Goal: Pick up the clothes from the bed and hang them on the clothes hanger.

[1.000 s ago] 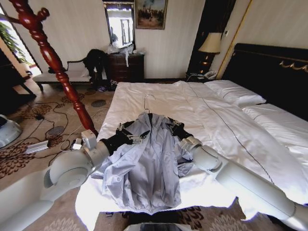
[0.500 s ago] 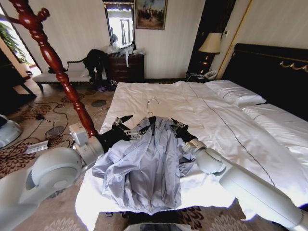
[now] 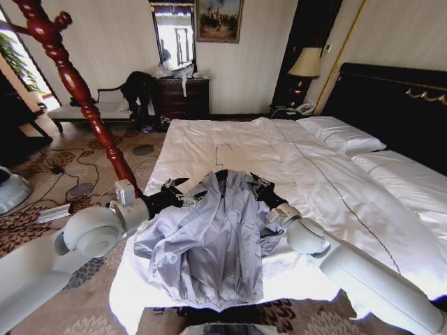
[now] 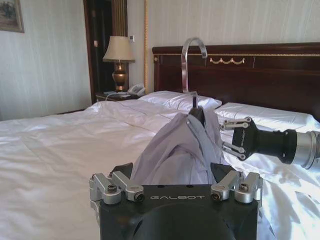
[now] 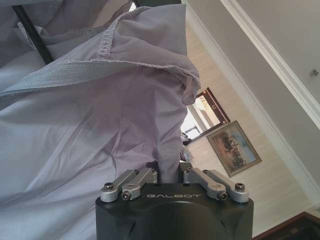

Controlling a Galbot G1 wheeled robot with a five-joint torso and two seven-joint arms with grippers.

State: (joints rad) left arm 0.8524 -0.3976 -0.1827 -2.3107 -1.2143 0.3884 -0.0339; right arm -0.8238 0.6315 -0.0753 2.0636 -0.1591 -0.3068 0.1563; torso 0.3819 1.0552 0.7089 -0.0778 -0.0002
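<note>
The grey jacket [image 3: 213,237] lies on the near part of the bed [image 3: 335,181], with its collar toward the far side and its hem toward the robot, so its long axis runs from near to far. The black hanger [image 3: 222,172] is already inside the collar, and its silver hook [image 4: 192,52] stands up above the fabric, pointing away from the robot.

The left gripper [image 3: 178,192] is at the left shoulder of the jacket. In the left wrist view its fingers stand apart and hold nothing; the fabric rises just in front of them. The right gripper [image 3: 262,187] is at the right shoulder. In the right wrist view its fingers [image 5: 150,175] are closed together on a fold of the jacket cloth.

Both grippers are about equally near to the collar, one on each side. I think the important relation is that the hanger lies across, from left to right, between the two grippers, while the red coat stand [image 3: 84,98] is on the left side of the bed, nearer to the left arm.
</note>
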